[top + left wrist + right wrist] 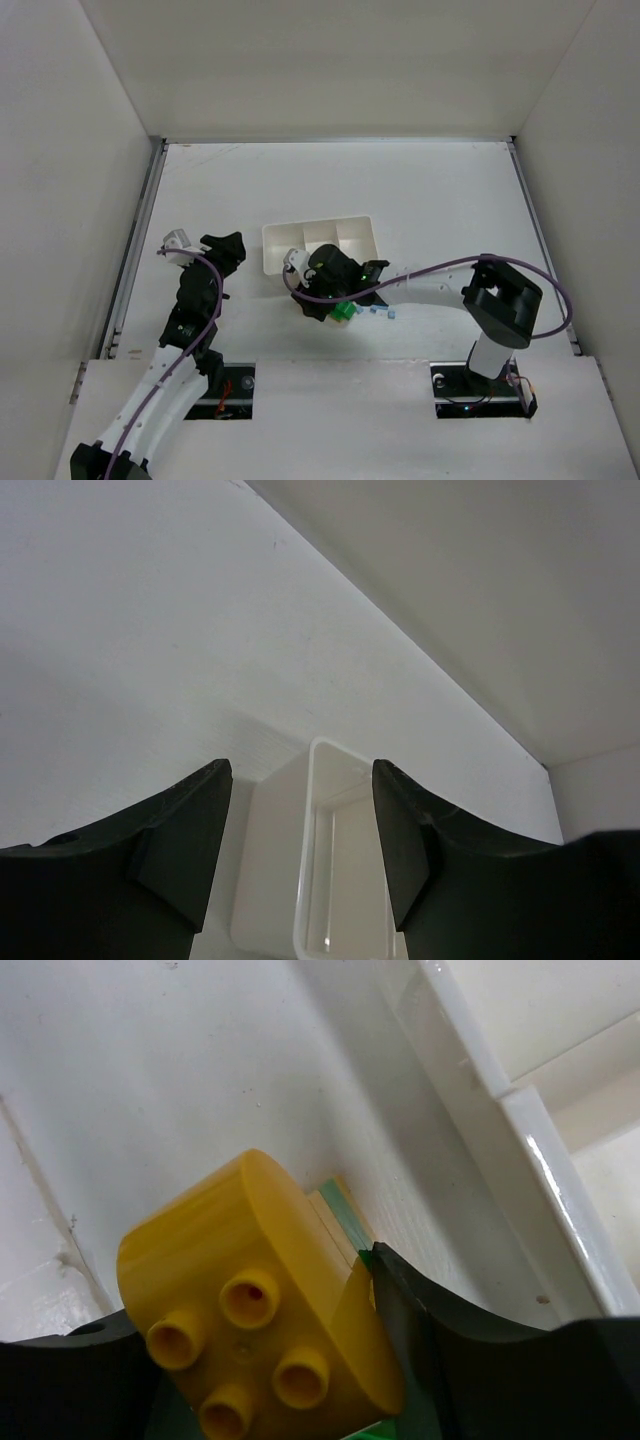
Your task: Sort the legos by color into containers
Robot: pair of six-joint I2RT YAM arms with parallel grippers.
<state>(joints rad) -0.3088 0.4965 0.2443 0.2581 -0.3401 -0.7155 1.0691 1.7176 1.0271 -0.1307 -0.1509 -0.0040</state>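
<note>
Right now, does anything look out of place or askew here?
The yellow brick sits tilted between the fingers of the right gripper, with a green brick tight against it, so both colours might lift together. Nothing looks spilled or damaged.

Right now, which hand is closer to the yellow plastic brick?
Right. The right hand has the yellow plastic brick between its fingers; the left hand hovers beside the white plastic tray.

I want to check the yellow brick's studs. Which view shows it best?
Right wrist: the yellow brick is large and sharp, studs visible, between the fingers of the right gripper. Top external hides it under that gripper; green bricks peek out there. Left wrist shows just the tray.
</note>
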